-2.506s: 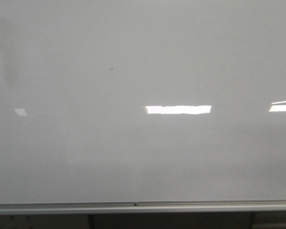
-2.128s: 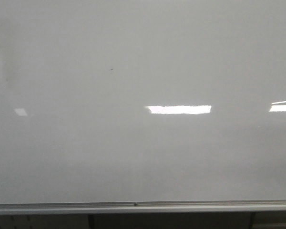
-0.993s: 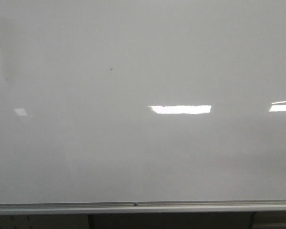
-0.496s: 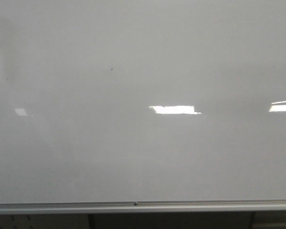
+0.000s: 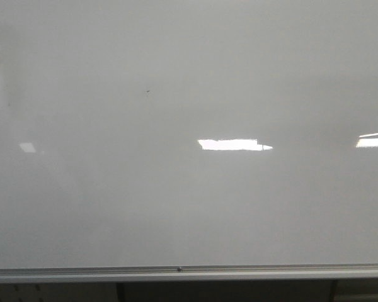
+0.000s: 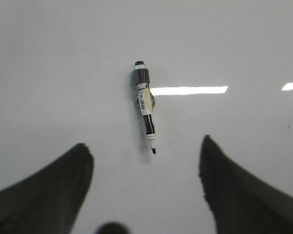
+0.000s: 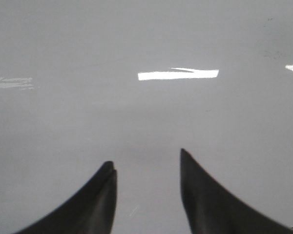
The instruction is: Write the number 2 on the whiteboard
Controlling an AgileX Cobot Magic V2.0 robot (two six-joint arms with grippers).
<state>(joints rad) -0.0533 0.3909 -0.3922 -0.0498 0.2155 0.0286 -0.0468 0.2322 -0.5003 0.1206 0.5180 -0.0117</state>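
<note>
Left end effector [image 6: 146, 161] spread wide, empty, marker [image 6: 145, 106] lying uncapped just ahead between fingers, on whiteboard [image 6: 63, 58]. Right end effector [image 7: 147, 165] open, empty. Risk: off-centre closing rolls marker away, smears tip.

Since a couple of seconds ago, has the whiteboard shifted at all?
No. The whiteboard has not moved: its edge rail sits unchanged over the dark post below.

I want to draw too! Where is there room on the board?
The whiteboard is bare almost all over, from the small dark speck down to the silver rail. In the left wrist view a marker lies ahead of the open left gripper; bare board surrounds it. Nowhere is crowded.
</note>
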